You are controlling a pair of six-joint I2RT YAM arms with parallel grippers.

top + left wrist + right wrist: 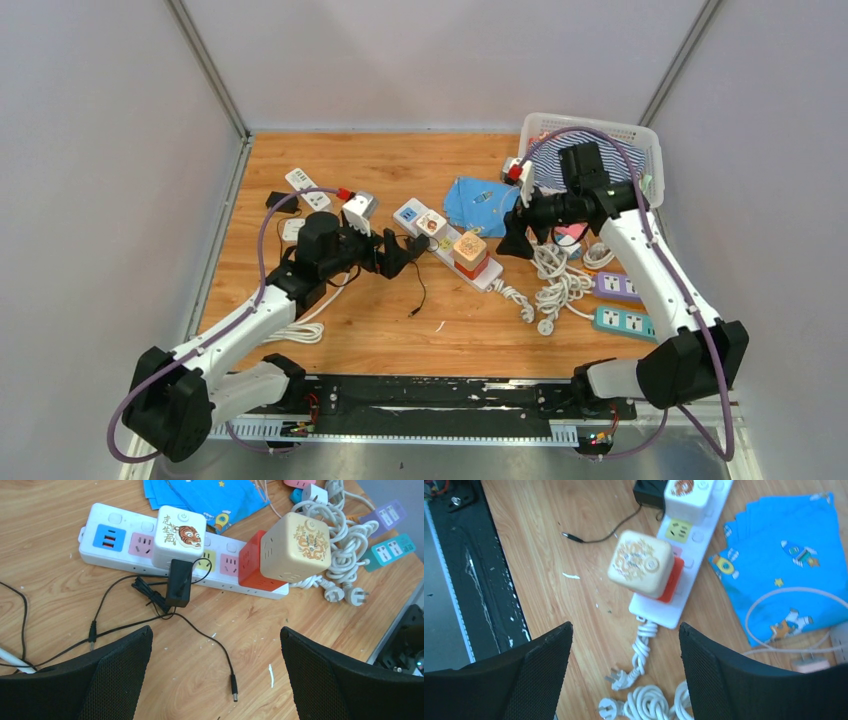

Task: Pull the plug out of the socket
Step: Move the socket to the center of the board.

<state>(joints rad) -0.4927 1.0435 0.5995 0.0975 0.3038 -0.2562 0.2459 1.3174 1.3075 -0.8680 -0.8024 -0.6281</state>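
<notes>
Left jaws: spread wide, pinching nothing, well above bare counter (250,625) just near of the strip.
Right jaws: spread, empty, above the strip's right end.
Plug: black adapter (180,582) against the near face of the tiger cube (180,532), which sits on the white strip (112,557).
Room: open wood near of the strip, crossed by a thin black lead (233,689). Coiled white cords (345,545) crowd the right, and a blue cloth (210,497) lies along the far edge.
Writing: Chinese characters beside the tiger and on the dragon cube (295,547), which I cannot read.

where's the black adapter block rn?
Left wrist view, centre: the black adapter block sits against the near face of the white tiger-print cube socket on the white power strip, just ahead of the open left gripper.
</notes>
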